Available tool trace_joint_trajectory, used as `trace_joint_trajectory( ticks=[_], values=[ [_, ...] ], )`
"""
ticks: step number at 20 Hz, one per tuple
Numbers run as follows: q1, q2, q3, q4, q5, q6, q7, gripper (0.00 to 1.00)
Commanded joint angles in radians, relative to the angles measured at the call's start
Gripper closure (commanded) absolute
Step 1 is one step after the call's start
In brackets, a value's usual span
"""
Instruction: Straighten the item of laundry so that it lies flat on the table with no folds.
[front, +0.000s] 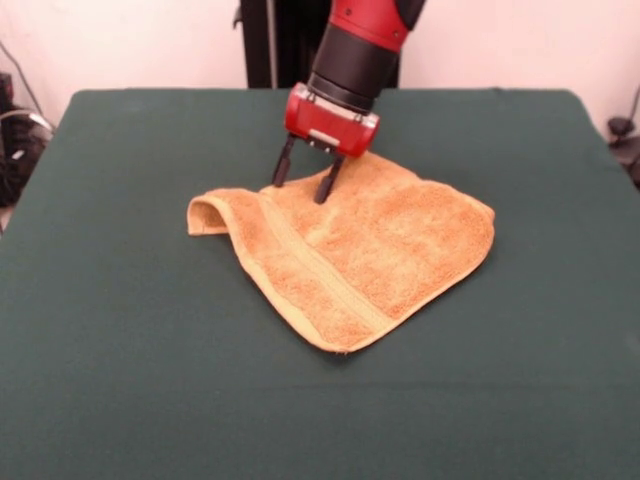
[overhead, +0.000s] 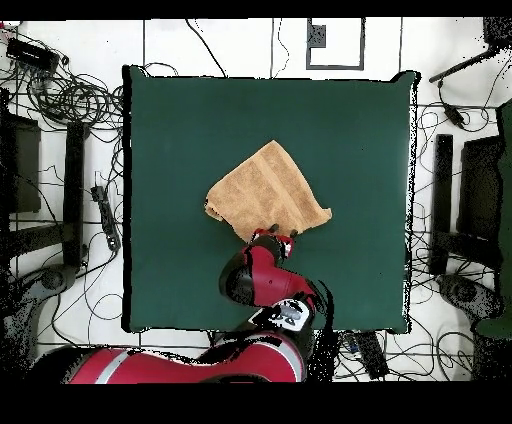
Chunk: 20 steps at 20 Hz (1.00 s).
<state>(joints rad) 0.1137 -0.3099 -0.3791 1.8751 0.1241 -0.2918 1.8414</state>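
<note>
From the front, my fingers (front: 305, 180) hang spread apart, gripping nothing, over the towel (front: 350, 255) mid-table (front: 120, 330), poised because its nine o'clock corner curls over. From overhead, they sit at the towel's (overhead: 265, 190) six o'clock edge.

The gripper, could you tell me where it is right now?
In the front view the gripper is open at the towel's far edge, near the table's middle.
</note>
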Motion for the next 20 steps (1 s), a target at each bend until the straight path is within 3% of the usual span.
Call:
trace_joint_trajectory(
  ticks=[1, 12, 20],
  values=[
    [-0.236, -0.110, 0.243, -0.009, -0.174, 0.476, -0.098, 0.00],
    [-0.247, 0.009, 0.244, -0.105, -0.262, 0.408, 0.002, 0.00],
    [-0.185, 0.054, 0.167, -0.141, -0.256, 0.426, 0.058, 0.00]
  ],
)
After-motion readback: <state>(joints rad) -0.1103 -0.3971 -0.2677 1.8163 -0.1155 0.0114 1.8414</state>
